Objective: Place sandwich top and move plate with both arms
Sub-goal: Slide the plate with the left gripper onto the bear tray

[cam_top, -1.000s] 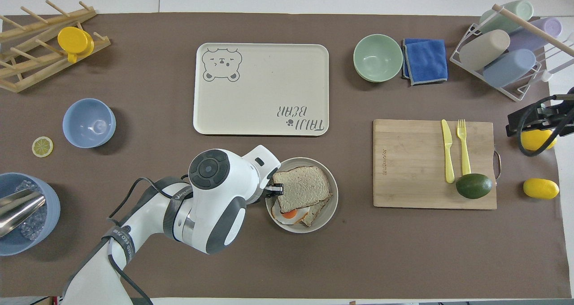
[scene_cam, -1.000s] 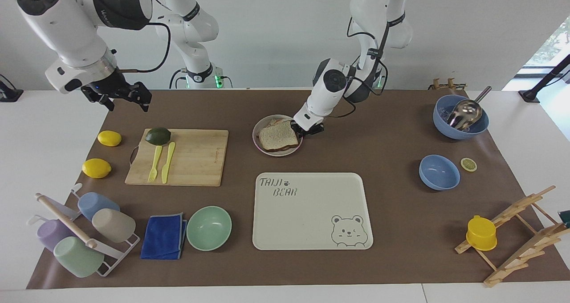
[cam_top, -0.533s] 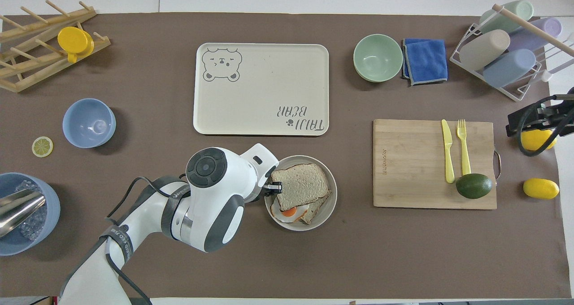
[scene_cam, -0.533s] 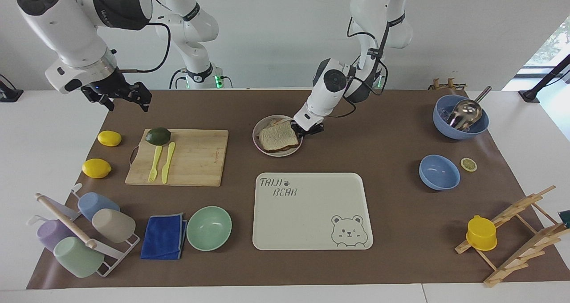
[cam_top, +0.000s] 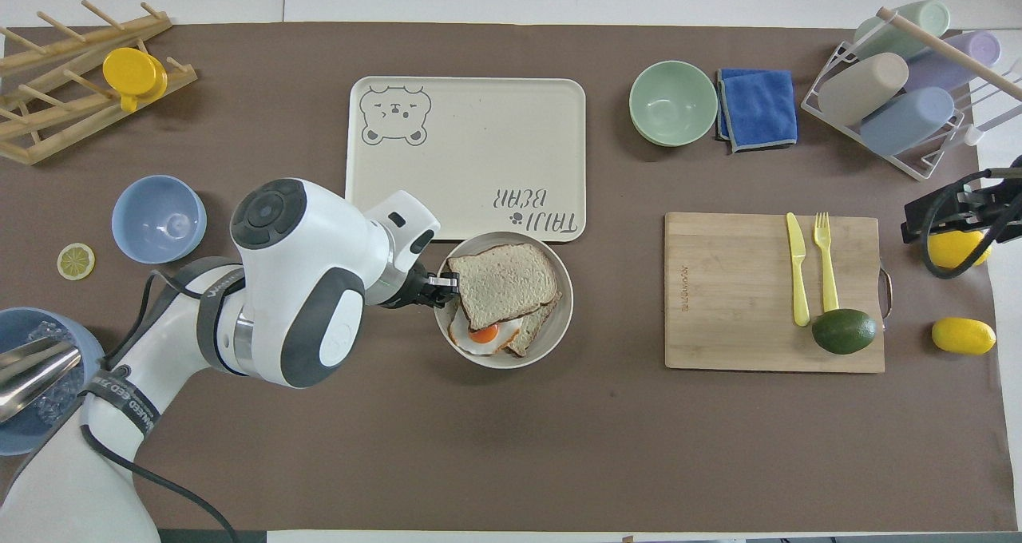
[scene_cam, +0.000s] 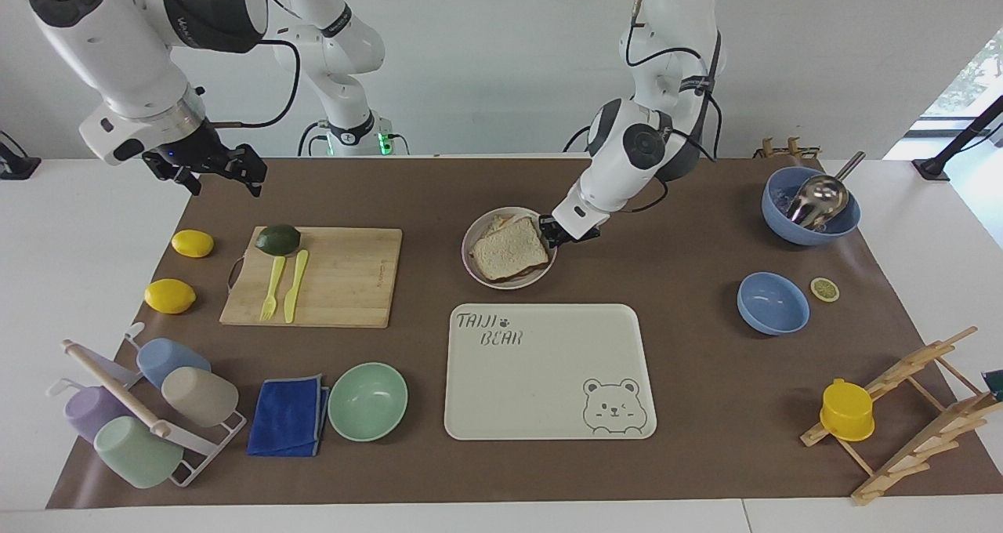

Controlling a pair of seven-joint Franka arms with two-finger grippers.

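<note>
Left black two-finger gripper [scene_cam: 551, 231] clamped on round pale grey-beige plate's [scene_cam: 476, 268] rim (brown bread slice [scene_cam: 509, 248] aboard); right gripper [scene_cam: 222, 167] aloft, fingers apart.

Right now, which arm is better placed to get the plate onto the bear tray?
Left. The left claw is already at the plate rim, with the tray just beside it. The right claw waits over the table's right-arm end.

Sandwich top [cam_top: 501, 283] hides most of the egg [cam_top: 481, 337]; right hand [cam_top: 942, 216] cut off.
</note>
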